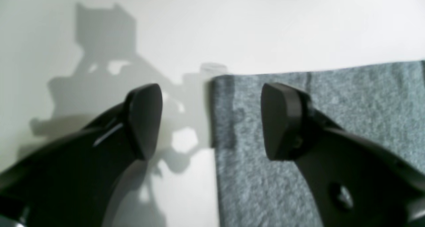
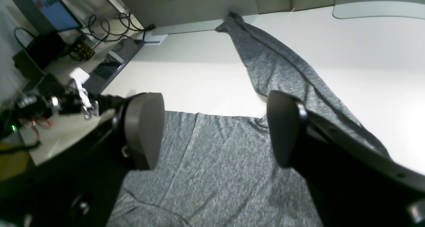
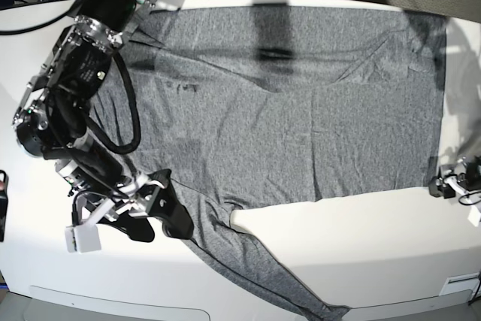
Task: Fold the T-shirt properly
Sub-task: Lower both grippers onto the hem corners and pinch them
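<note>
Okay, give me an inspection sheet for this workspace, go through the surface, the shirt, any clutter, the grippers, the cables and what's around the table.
Surface: white table, bare outside the cloth.
Job's things: grey T-shirt partly folded, far side turned in; one long sleeve trails diagonally toward the table edge.
Clutter: nothing seen on the table.
Grippers: left gripper open, straddling a straight shirt edge, holding nothing; right gripper open above the shirt body beside the sleeve, holding nothing.
Cables: black cables on the neighbouring desk; a black cable loops along the right arm.
Surroundings: monitor and a side desk with small gear, too blurred to name.
</note>
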You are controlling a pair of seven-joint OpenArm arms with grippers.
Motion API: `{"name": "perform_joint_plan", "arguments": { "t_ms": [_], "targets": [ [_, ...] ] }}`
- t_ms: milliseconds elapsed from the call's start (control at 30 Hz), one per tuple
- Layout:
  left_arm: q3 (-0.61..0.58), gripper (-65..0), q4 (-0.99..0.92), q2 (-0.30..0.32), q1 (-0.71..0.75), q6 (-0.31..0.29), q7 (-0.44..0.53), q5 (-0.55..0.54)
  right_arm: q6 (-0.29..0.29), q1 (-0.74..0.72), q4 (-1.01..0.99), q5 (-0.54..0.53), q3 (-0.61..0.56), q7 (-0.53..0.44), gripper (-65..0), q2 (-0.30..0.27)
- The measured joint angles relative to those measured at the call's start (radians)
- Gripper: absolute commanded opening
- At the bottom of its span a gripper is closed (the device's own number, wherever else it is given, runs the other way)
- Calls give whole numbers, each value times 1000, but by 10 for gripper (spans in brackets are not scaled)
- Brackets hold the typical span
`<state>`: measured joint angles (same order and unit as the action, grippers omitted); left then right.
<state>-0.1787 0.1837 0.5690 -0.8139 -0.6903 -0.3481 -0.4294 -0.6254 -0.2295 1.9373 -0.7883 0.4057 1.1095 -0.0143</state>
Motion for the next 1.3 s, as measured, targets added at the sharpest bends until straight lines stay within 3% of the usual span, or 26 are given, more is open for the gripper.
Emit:
{"name": "perform_joint_plan", "arguments": {
  "t_ms": [233, 400, 567, 767, 933, 1300],
  "targets": [
    [0, -199, 1, -48, 110, -6, 105, -20, 0, 0, 0, -2, 0, 37, -177, 0],
    [1, -199, 4, -60, 119, -2, 117, -21, 0, 0, 0, -38, 0, 66, -177, 3],
    [2, -199, 17, -75, 119, 0, 60, -111, 0, 0, 0, -36, 0, 74, -177, 6],
    [2, -199, 129, -95, 116, -1, -154, -116, 0, 0, 0, -34, 0, 74, -177, 6],
    [2, -199, 158, -96, 122, 0, -151, -111, 0, 0, 0, -31, 0, 74, -177, 6],
    [1, -199, 158, -98, 130, 0, -43, -103, 0, 0, 0, 26, 0, 74, -180, 6]
  ]
}}
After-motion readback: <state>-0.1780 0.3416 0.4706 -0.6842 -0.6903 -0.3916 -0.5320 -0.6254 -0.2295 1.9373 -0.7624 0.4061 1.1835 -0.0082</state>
